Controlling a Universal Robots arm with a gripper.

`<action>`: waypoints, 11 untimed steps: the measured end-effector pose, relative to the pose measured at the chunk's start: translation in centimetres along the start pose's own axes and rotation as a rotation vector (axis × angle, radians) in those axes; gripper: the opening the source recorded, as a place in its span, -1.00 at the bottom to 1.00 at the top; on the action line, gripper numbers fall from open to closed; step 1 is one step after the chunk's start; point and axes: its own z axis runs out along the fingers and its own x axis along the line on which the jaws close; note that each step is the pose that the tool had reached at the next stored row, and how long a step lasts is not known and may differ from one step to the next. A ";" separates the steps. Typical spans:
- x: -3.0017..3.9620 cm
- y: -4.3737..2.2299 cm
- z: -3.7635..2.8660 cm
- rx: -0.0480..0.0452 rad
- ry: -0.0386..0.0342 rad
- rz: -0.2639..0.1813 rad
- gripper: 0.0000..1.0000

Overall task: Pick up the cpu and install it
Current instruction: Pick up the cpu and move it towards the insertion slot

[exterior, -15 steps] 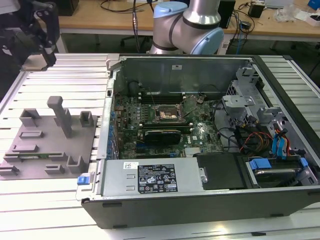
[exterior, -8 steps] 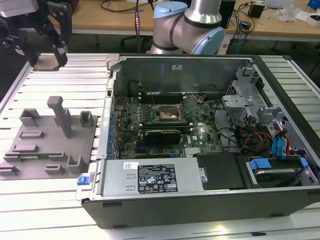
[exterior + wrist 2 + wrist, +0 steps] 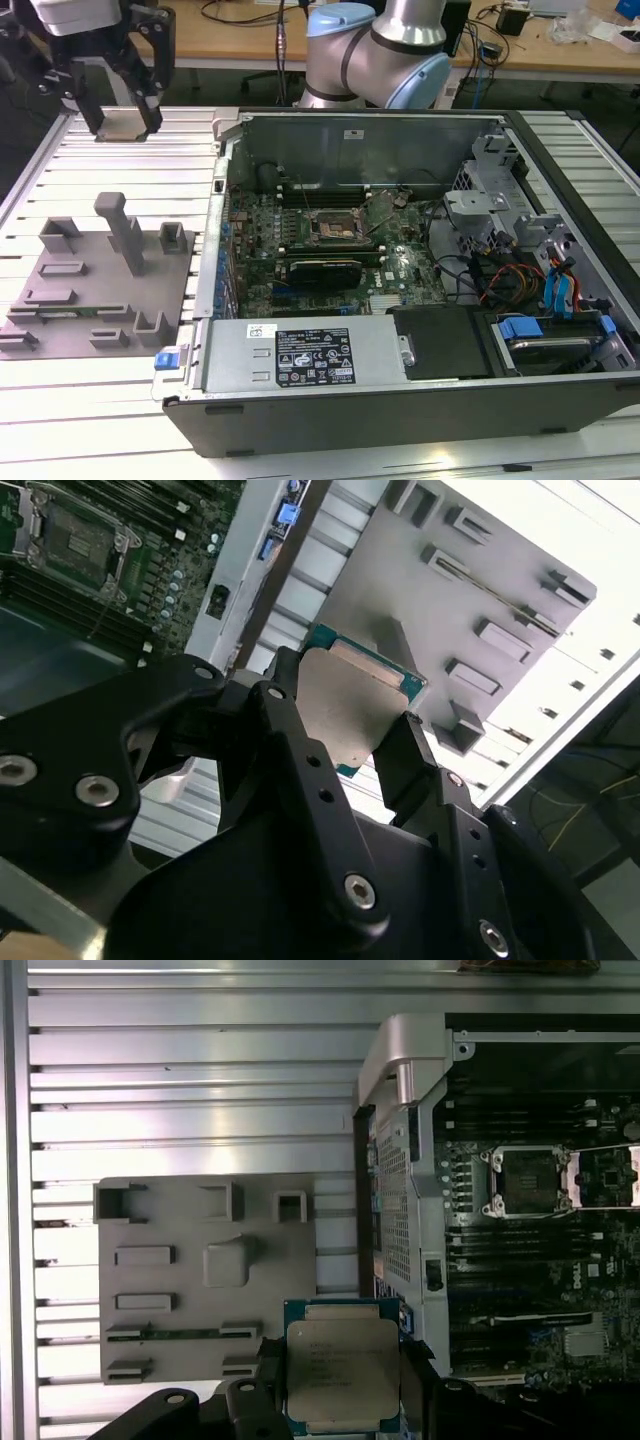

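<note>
1. The arm (image 3: 375, 45), silver with pale blue joint caps, rises at twelve o'clock in the exterior view.
2. Its white wrist (image 3: 75, 15) sits at about ten o'clock in that view, with the gripper (image 3: 122, 128) pointing down beneath it.
3. The two black fingers (image 3: 150, 95) hang roughly upright, drawn in on the cpu (image 3: 120, 118).
4. In the second wrist view, the fingertips (image 3: 408, 735) press two opposite edges of the cpu, one on each side.
</note>
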 end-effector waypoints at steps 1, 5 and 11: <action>-0.41 0.02 0.03 0.0000 -0.0001 0.000 0.09; -1.45 0.05 0.08 0.0001 0.0001 0.000 0.09; -2.91 0.11 0.17 0.0000 0.0000 0.000 0.09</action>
